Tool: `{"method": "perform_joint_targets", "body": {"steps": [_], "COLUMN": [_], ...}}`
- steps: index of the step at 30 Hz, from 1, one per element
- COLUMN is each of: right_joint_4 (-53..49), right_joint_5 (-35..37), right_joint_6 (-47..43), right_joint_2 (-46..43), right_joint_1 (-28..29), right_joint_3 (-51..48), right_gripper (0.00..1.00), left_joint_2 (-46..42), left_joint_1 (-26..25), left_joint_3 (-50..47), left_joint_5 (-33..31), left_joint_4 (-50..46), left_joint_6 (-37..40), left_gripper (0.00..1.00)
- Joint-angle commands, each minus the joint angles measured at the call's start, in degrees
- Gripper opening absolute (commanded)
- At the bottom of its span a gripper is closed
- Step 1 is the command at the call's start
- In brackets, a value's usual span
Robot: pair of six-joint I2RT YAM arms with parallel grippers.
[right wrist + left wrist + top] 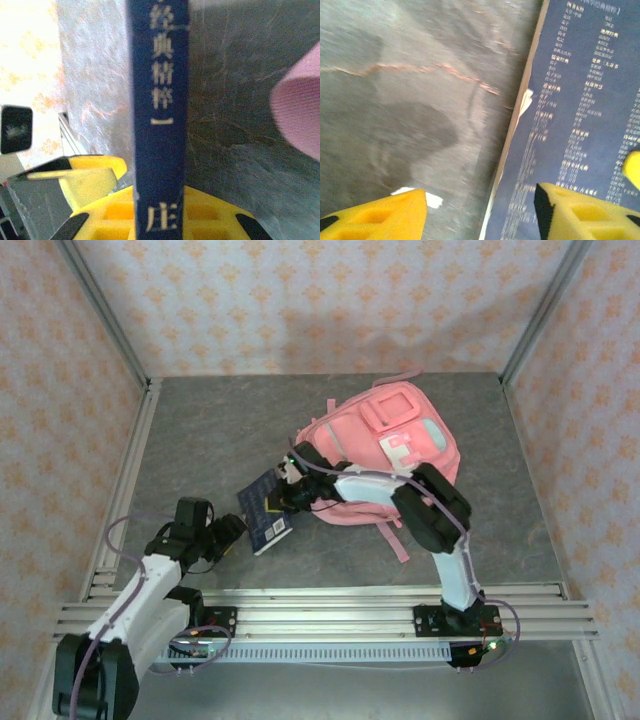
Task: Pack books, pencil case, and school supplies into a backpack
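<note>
Right gripper (292, 490) is clamped on the spine of a navy book (265, 517), just left of centre in the top view, over the grey table (200, 440). Left gripper (232, 533) hangs with its fingers spread at the book's lower-left edge, gripping nothing. Pink backpack (392, 440) lies right of the book, upper centre.

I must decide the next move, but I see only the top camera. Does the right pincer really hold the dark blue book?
Observer: Yes. In the right wrist view the blue book stands on edge between the right pincer's yellow fingers, its spine facing the camera.
Operator: And the left pincer?
Observer: The left pincer is open: one finger hangs over the book's cover, the other over the table.
</note>
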Motion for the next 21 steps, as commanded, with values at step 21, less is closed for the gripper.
{"method": "perform_joint_targets", "body": {"steps": [21], "right_joint_4": [64.4], "right_joint_5": [47.0], "right_joint_6": [30.3], "right_joint_2": [-28.3], "right_joint_1": [3.4], "right_joint_3": [-32.4], "right_gripper": [0.0], "left_joint_2": [-11.0], "left_joint_1": [-17.1], "left_joint_3": [13.2], "left_joint_5": [-5.8], "left_joint_4": [17.8], "left_joint_6": [-20.3], "left_gripper": [0.84]}}
